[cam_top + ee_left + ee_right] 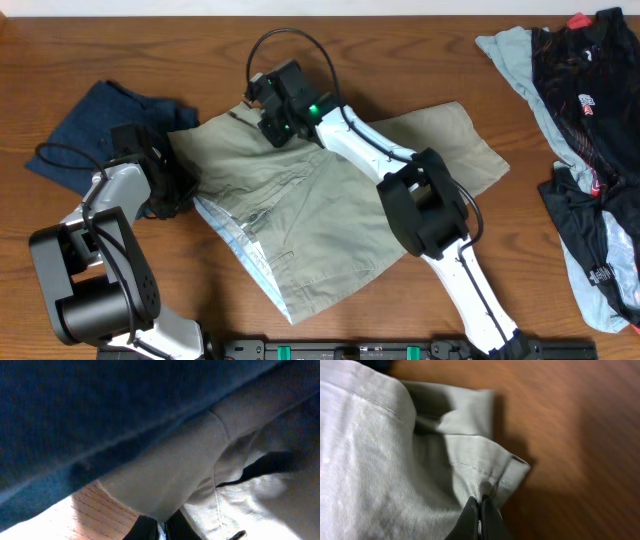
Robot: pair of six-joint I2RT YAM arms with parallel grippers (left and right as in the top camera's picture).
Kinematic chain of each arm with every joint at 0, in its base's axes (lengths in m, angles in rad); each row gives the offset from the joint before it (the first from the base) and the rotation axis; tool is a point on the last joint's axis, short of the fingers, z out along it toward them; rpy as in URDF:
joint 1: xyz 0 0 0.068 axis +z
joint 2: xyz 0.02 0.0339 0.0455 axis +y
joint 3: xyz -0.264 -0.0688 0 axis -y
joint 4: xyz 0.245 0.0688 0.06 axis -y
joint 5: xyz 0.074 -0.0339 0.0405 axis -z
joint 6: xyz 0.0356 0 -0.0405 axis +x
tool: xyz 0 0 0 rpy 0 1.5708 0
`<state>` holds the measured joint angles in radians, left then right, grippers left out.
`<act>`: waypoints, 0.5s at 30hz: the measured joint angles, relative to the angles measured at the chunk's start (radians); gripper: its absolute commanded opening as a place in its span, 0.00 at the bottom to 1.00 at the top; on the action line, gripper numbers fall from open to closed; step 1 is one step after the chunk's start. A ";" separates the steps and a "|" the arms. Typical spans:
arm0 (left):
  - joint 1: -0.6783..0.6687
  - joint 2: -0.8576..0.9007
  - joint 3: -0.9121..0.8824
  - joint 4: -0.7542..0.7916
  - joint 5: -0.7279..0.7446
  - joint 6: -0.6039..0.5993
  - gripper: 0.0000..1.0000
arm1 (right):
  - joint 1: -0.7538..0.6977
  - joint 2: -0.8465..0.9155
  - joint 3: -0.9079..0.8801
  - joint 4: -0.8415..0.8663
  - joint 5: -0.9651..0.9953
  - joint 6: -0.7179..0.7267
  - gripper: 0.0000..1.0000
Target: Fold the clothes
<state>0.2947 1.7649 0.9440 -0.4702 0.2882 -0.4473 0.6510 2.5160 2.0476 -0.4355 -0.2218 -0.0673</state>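
The right hand is closed tight. Its two dark fingers pinch a stitched corner of the big khaki-beige cotton shorts, where the hem is bunched up at the bottom middle of the right wrist view. Seen from above, that hand sits at the top middle of the frame, on the upper left corner of the shorts. The left hand is at the bottom middle of its own view. It looks closed on a soft edge of the same shorts, but only the finger tips show, so I am not fully sure. From above it is at the left side of the shorts, in the left middle of the frame. The shorts lie in the middle of the brown wooden worktop, mostly spread out flat. One wide leg reaches to the upper right, and the pale blue inside band shows at the lower left. I think the folding has only just begun. Both hands have hold of an edge, but no neat fold is made yet, so nearly all the work is left. A dark blue denim cloth lies at the upper left, right beside the shorts. A heap of pale blue and black clothes lies at the far right, well apart from them. No box, basket or drawer shows in any view, so nothing sits inside anything.
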 measured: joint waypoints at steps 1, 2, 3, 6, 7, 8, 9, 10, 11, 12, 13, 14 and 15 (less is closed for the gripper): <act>0.000 0.000 0.000 0.000 0.000 0.000 0.08 | -0.010 -0.003 0.000 -0.006 0.023 0.011 0.01; 0.000 0.000 0.000 0.000 0.000 0.000 0.08 | -0.020 -0.006 0.000 -0.014 0.040 0.018 0.01; 0.000 0.000 0.000 0.000 0.000 0.000 0.08 | -0.034 -0.012 0.000 -0.022 0.061 0.024 0.01; 0.000 0.000 0.000 0.000 0.000 0.000 0.08 | -0.104 -0.048 0.000 -0.048 0.130 0.039 0.01; 0.000 0.000 0.000 0.000 0.000 0.000 0.08 | -0.131 -0.061 0.000 -0.056 0.150 0.043 0.01; 0.000 0.000 0.000 0.000 0.000 0.000 0.08 | -0.163 -0.079 0.000 -0.067 0.177 0.050 0.01; 0.000 0.000 0.000 0.002 0.000 0.000 0.08 | -0.203 -0.100 0.000 -0.085 0.210 0.062 0.01; 0.000 0.000 0.000 0.003 0.000 0.000 0.08 | -0.230 -0.113 0.000 -0.098 0.233 0.069 0.01; 0.000 0.000 0.000 0.007 0.001 0.000 0.08 | -0.263 -0.128 0.002 -0.116 0.256 0.077 0.01; 0.000 0.000 0.000 0.016 0.003 0.000 0.08 | -0.296 -0.140 0.004 -0.134 0.278 0.083 0.01; 0.000 0.001 0.000 0.028 0.009 0.000 0.08 | -0.325 -0.148 0.006 -0.150 0.296 0.088 0.01; 0.000 0.002 0.000 0.043 0.017 0.000 0.07 | -0.356 -0.155 0.008 -0.166 0.311 0.093 0.01; 0.000 0.003 0.000 0.064 0.030 0.000 0.08 | -0.374 -0.157 0.010 -0.175 0.319 0.097 0.01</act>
<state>0.2947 1.7683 0.9440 -0.4065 0.3180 -0.4469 0.2768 2.3592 2.0575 -0.6109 0.0971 0.0299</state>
